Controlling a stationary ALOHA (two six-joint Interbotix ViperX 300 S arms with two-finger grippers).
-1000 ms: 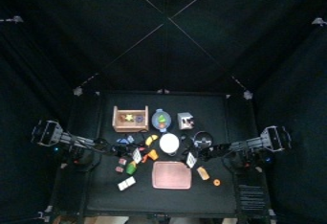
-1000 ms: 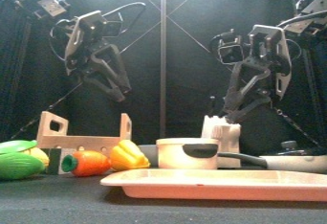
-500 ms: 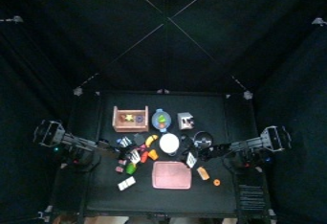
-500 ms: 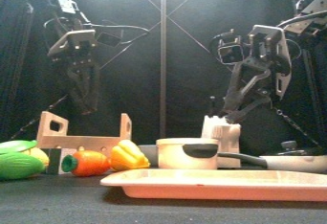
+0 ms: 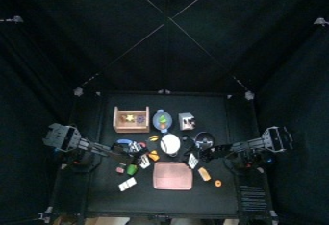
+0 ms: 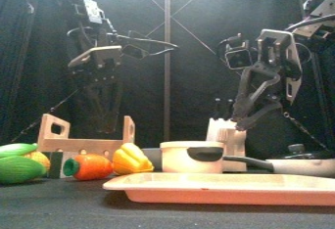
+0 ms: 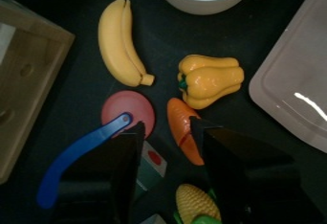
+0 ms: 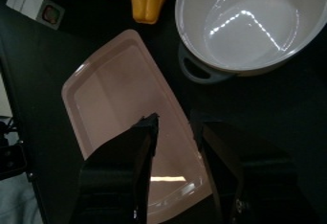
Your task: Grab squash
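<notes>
While the left gripper (image 7: 163, 161) hangs released above a carrot (image 7: 186, 135), the yellow squash (image 7: 211, 78) lies just beside. The right gripper (image 8: 173, 161) hovers released over a pink tray (image 8: 121, 103).

I can read no text, label, brand, number or sign anywhere I look. From the left wrist I see a small red-and-white card (image 7: 155, 159) beside the carrot (image 7: 186, 134), but whatever is printed on it is too blurred for me to make out. From the right wrist a small white box (image 8: 38, 7) with dark marks sits near the pink tray (image 8: 128, 113); I cannot tell those marks as letters either.
</notes>
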